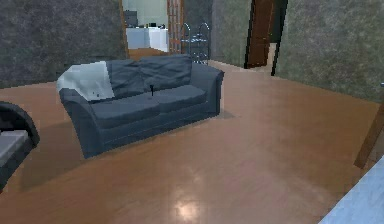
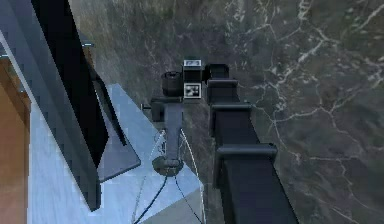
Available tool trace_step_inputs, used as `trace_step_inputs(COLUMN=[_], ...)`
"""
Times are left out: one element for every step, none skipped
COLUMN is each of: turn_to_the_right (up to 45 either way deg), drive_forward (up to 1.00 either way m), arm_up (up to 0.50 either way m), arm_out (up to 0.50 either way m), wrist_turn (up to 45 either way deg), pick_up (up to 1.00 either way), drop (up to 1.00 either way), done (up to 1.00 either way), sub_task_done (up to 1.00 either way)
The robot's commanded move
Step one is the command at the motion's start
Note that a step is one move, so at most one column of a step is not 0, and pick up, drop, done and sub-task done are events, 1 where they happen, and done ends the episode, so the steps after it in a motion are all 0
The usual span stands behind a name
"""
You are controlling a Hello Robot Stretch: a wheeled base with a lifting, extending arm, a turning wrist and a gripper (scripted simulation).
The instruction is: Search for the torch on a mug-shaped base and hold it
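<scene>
The search is judged in hand. The hand (image 2: 168, 150) is seen beside the dark screen (image 2: 70, 90) on the counter (image 2: 130, 115); its state and load cannot be told. A round-based thing (image 2: 166, 168) beside the screen may be the torch; confirmation is needed next.

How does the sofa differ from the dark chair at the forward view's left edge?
The sofa is blue-grey; the chair is nearly black. The sofa carries a pale throw on one end; the chair's visible part is bare. Both stand on the brown floor.
</scene>
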Motion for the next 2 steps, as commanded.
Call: trace_step_inputs(turn_to_the_right=[0.0, 0.0], drive_forward=[0.0, 0.0], arm_up=[0.0, 0.0], arm_out=[0.0, 0.0], wrist_turn=[45.0, 45.0], pick_up=[0.0, 0.0], drop=[0.0, 0.0], done=[0.0, 0.0], sub_task_done=[0.0, 0.0])
